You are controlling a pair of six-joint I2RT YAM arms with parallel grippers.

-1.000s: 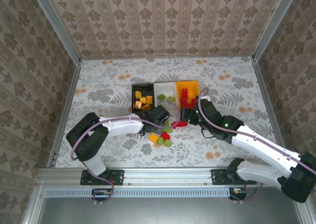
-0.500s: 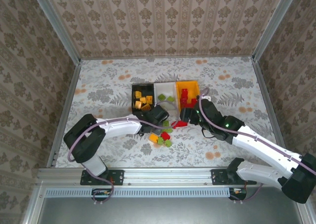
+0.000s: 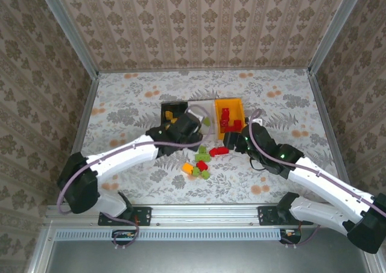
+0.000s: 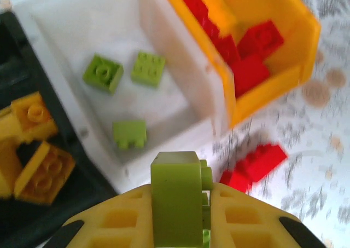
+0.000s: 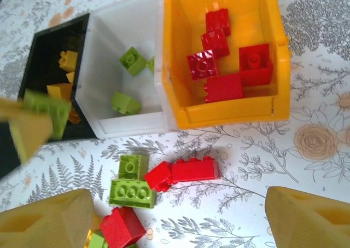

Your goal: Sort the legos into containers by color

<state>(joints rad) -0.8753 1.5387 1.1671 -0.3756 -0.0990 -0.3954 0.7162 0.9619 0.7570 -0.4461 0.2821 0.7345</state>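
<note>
Left gripper (image 4: pixel 180 220) is seen clamped on a green brick (image 4: pixel 175 188), which is held up near the white bin (image 4: pixel 183 89). Right gripper (image 5: pixel 178 218) is held apart above loose bricks (image 5: pixel 194 168). Light, rigid, slick plastic is judged; flat side faces should be pinched, not studs.
</note>
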